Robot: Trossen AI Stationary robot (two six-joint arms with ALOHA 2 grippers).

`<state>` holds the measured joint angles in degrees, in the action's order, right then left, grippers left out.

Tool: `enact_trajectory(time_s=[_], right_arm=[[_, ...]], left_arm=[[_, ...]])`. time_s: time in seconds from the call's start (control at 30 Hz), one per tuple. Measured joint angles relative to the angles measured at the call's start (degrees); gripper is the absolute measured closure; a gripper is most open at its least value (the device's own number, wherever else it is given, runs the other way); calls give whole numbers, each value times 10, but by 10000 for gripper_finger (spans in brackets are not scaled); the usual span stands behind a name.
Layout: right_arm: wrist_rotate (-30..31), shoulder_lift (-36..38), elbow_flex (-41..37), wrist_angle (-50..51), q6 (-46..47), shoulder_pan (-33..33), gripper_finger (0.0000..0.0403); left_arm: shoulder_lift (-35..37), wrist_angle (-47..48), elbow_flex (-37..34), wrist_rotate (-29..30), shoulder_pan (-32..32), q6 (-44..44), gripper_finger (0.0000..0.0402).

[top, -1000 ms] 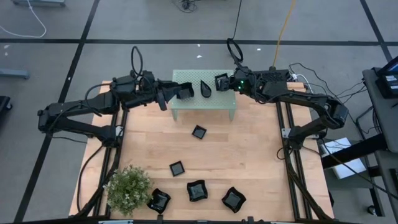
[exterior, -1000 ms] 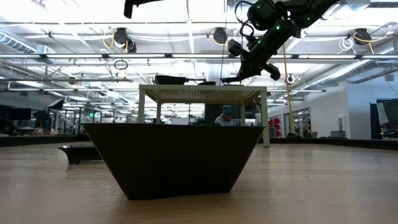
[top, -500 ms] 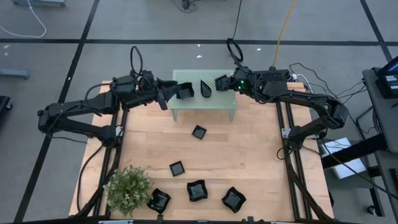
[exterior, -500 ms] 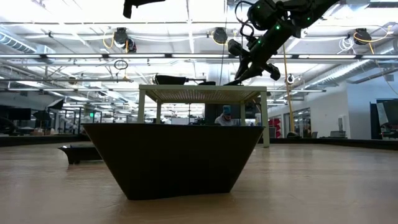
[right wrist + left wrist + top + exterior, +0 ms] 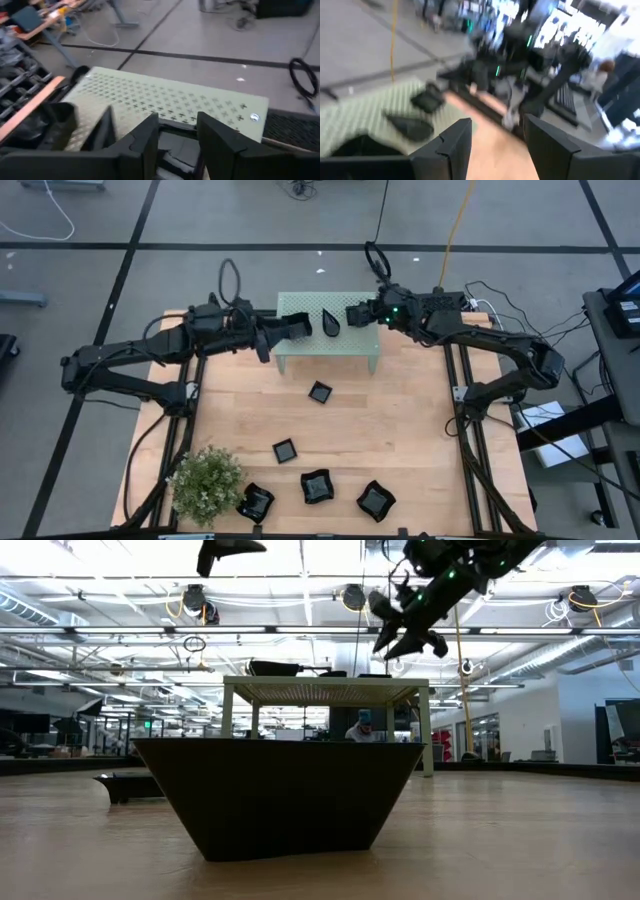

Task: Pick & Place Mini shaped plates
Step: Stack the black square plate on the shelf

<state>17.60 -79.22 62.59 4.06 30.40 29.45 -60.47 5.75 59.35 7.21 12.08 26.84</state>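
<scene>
A mint-green perforated stand [image 5: 345, 345] at the table's far middle carries three glossy black mini plates: a larger one [image 5: 296, 326] at its left end, a teardrop [image 5: 330, 324], and a small square [image 5: 355, 314] at its right end. My right gripper [image 5: 385, 642] hovers open just above the small square, which shows below and between its fingers [image 5: 175, 147]. My left gripper [image 5: 268, 335] is open and hangs high above the stand's left end [image 5: 232, 548], holding nothing. Several more plates lie flat on the wooden table nearer the front.
Two small square plates [image 5: 319, 392] [image 5: 285, 450] lie mid-table. Three wavy-edged plates [image 5: 316, 486] [image 5: 375, 500] [image 5: 255, 503] sit near the front edge, beside a green bushy plant [image 5: 207, 483] at the front left. One wavy plate [image 5: 278, 795] fills the low view's foreground.
My right gripper has opened, let go of the small square plate on the stand's right end, and risen a little clear of the stand top. The plate stays flat on the stand. My left gripper has barely moved.
</scene>
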Motion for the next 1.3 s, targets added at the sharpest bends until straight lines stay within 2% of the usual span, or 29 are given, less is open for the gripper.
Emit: enact_trajectory(time_s=[0.2, 0.37, 0.53, 0.7, 0.97, 1.3], right_arm=[[-44, 61, 0, 7, -66, -8, 288], [-44, 113, 0, 10, -121, -28, 293], [-44, 158, 0, 9, -157, -46, 292], [-44, 189, 0, 14, -166, -56, 294], [-44, 201, 0, 74, -195, -60, 292], [-43, 200, 0, 126, -214, -59, 298]], left_arm=[[-9, 129, 0, -11, -24, 52, 220], [-27, 253, -1, -35, -56, 104, 220], [-75, 355, -1, -68, -108, 164, 220], [-146, 380, -1, -92, -160, 162, 220], [-268, 379, 0, -127, -229, 129, 220], [-388, 349, 0, -153, -247, 126, 220]])
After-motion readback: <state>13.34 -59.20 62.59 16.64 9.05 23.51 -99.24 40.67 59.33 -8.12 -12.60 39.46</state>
